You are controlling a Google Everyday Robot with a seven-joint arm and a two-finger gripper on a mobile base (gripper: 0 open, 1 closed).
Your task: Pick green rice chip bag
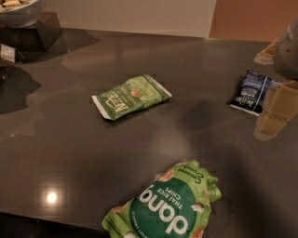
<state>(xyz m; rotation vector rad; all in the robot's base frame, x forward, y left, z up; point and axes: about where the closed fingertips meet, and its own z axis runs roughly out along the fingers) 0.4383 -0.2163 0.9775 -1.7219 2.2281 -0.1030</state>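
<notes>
The green rice chip bag (167, 204) lies flat at the front edge of the dark table (70, 139), its "dang" circle facing up and upside down to me; its lower end is cut off by the frame. My gripper (274, 114) hangs at the right edge of the view, above the table, to the right of and well behind the bag, not touching it. It holds nothing that I can see.
A smaller flat green packet (131, 96) lies mid-table. A small dark blue bag (251, 92) lies just left of the gripper. A tan finger of my gripper is far right. A white bowl (21, 11) stands on a dark block (35, 32) at the far left.
</notes>
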